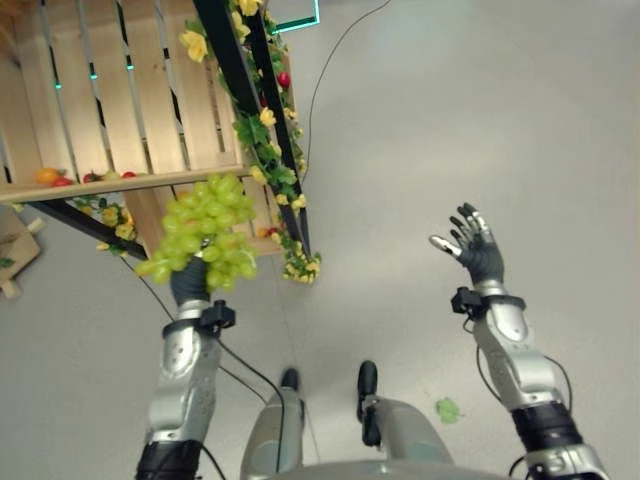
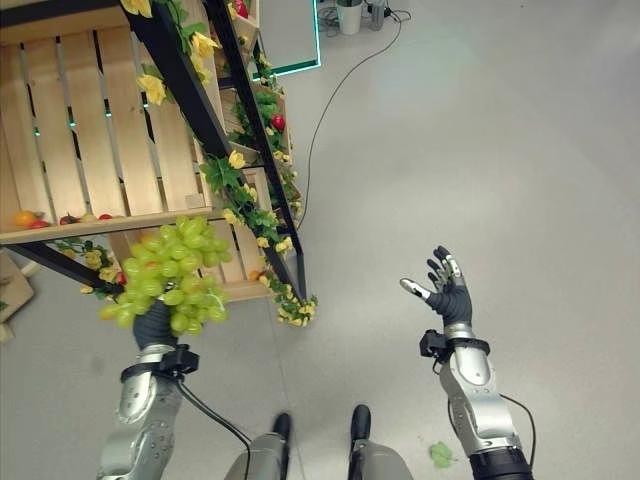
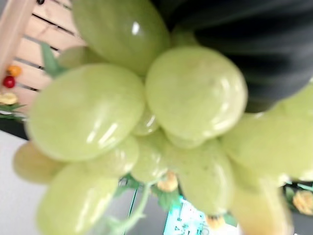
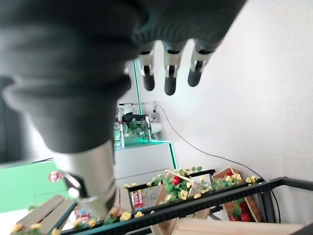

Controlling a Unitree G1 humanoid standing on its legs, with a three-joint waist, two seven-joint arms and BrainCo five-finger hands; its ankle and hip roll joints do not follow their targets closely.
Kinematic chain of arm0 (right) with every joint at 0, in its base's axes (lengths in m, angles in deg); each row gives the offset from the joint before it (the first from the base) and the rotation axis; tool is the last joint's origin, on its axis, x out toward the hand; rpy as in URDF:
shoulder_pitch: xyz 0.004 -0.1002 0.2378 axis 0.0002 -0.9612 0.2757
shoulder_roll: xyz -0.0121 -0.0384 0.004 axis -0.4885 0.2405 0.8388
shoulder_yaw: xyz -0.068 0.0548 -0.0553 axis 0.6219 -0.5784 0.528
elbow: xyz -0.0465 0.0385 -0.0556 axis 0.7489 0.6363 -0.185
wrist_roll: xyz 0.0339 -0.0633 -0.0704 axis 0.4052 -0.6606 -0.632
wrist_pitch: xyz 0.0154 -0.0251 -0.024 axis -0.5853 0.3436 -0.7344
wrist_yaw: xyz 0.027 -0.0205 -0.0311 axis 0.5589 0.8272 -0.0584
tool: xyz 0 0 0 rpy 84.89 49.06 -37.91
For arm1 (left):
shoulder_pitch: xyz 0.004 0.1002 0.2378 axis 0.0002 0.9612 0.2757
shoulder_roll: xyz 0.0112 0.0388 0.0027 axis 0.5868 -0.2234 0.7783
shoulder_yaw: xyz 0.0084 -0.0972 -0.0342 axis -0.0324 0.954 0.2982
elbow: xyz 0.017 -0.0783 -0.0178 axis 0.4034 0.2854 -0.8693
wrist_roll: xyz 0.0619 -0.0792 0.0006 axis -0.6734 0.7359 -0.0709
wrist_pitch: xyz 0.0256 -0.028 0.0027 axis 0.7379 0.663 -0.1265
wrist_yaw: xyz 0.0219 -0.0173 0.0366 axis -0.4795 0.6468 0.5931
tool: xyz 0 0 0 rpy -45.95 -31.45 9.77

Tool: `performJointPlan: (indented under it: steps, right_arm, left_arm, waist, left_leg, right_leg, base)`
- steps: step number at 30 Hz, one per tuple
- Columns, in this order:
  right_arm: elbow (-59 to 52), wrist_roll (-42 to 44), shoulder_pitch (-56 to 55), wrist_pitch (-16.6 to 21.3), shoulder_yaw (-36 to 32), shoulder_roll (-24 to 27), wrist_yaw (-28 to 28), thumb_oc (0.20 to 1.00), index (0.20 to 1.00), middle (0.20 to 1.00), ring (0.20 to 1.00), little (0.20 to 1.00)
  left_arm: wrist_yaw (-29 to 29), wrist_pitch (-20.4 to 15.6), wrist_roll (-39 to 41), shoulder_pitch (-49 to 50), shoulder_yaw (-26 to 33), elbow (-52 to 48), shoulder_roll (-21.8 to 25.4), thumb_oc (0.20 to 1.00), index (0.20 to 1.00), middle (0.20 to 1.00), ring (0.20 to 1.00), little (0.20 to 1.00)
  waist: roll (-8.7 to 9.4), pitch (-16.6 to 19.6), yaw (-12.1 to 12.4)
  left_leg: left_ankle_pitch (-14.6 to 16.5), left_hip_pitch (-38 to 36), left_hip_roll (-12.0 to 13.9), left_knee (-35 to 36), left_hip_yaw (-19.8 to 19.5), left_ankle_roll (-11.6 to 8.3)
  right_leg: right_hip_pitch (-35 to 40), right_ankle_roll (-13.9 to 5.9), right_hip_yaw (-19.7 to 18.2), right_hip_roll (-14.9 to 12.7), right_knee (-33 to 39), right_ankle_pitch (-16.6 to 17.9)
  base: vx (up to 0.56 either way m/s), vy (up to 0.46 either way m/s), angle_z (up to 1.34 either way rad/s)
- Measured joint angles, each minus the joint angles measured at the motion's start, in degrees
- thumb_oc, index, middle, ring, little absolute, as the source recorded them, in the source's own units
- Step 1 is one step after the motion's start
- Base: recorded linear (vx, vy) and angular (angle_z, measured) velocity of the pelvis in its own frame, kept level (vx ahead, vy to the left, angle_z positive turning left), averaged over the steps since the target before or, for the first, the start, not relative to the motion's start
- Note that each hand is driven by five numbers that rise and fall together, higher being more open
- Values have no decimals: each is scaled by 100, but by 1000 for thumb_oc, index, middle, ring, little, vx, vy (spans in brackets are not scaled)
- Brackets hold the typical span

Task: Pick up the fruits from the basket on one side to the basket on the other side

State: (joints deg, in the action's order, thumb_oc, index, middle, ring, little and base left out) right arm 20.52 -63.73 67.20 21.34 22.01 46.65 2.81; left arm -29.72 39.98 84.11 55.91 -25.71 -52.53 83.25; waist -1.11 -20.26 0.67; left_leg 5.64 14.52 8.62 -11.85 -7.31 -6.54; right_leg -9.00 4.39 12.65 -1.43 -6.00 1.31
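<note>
Crate: we see a slatted wooden crate (image 2: 90,130) with small red and orange fruits (image 2: 30,218) at its rim.
Left hand (image 2: 152,325): lifted before the crate; green grapes (image 2: 170,272) cover its fingers, so we cannot tell their grip.
Right hand (image 2: 447,285): fingers spread, empty, over the floor (image 2: 480,130).

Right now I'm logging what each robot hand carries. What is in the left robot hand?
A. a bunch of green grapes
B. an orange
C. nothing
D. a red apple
A: the bunch of green grapes sits on top of the raised left robot hand, while the right robot hand is open and empty.

wooden crate shelf (image 2: 90,120) | yellow flower garland (image 2: 250,190) | green leaf (image 1: 447,409) on floor
</note>
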Motion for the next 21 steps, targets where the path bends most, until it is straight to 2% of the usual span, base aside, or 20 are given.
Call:
performJointPlan:
  steps: [1,2,3,4,5,7,9,11,12,17,21]
  right_arm:
    - [10,0,-9,2,-5,60,15,1000,1000,1000,1000,1000]
    - [11,0,-27,2,-17,87,33,1000,1000,1000,1000,1000]
    - [14,-1,-27,6,-15,90,44,1000,1000,1000,1000,1000]
    - [21,-1,-32,14,-26,90,40,1000,1000,1000,1000,1000]
    - [40,-1,-42,21,-28,45,33,1000,1000,1000,1000,1000]
    - [40,0,-122,20,-29,-11,-9,1000,1000,1000,1000,1000]
    - [54,1,-32,19,18,-20,-37,1000,1000,1000,1000,1000]
    - [57,0,59,15,24,-27,-74,1000,1000,1000,1000,1000]
    - [57,1,86,14,18,-25,-123,1000,1000,1000,1000,1000]
    - [66,4,258,2,13,-42,-186,1000,1000,1000,1000,1000]
    - [168,4,238,-10,23,-43,-253,1000,1000,1000,1000,1000]
  left_arm:
    - [1,-16,39,-27,41,-6,-19,200,200,200,200,200]
    - [3,-16,45,-28,51,-6,-46,200,200,200,200,200]
    - [11,-16,73,0,58,-21,-51,200,200,200,200,200]
    - [3,-16,115,33,57,-30,-42,200,200,200,200,200]
    - [-17,-16,215,37,87,-80,-29,200,200,200,200,200]
    - [-41,-16,280,51,139,-175,-17,200,200,200,200,200]
    - [-57,-16,404,113,241,-337,15,200,200,200,200,200]
    - [-98,-16,455,154,347,-366,46,200,200,200,200,200]
    - [-105,-16,503,193,401,-366,58,200,200,200,200,200]
    - [-190,-16,670,255,571,-379,69,200,200,200,200,200]
    - [-245,-101,1031,251,611,-654,71,200,200,200,200,200]
  waist:
    - [-26,-14,-9]
    - [-60,-17,-47]
    - [-143,-31,-27]
    - [-203,-18,11]
    - [-222,-30,43]
    - [-127,19,13]
    - [-94,41,55]
    - [-80,48,89]
    - [-70,49,182]
    - [5,73,198]
    - [165,168,183]
  left_leg:
    - [-121,5,202,230,296,14]
    - [-213,-11,266,339,448,46]
    - [-344,-227,256,603,401,121]
    - [-544,-413,220,791,300,75]
    - [-961,-476,192,871,235,-258]
    - [-1078,-552,-65,1087,218,-83]
    - [-1130,-593,-313,1177,231,39]
    - [-1119,-609,-431,1190,246,113]
    - [-1105,-682,-468,1199,273,135]
    - [-1082,-885,-432,1282,266,111]
    - [-1062,-895,-403,1271,263,85]
  right_leg:
    - [70,-58,168,-13,63,8]
    - [149,-114,228,1,108,3]
    - [253,-216,249,38,126,-40]
    - [286,-287,173,92,120,-72]
    - [360,-434,125,77,144,-89]
    - [439,-622,-27,-159,242,-118]
    - [529,-812,-207,-345,384,-94]
    - [604,-895,-268,-447,494,-82]
    - [683,-910,-279,-487,548,-74]
    - [956,-927,-276,-452,697,-100]
    - [1004,-902,-275,-414,755,-86]
  base:
    - [48,59,37]
    - [51,66,31]
    - [62,41,14]
    - [70,25,-10]
    - [90,41,-2]
    - [62,47,38]
    - [58,41,34]
    - [39,31,16]
    - [32,32,8]
    - [18,10,4]
    - [0,0,0]
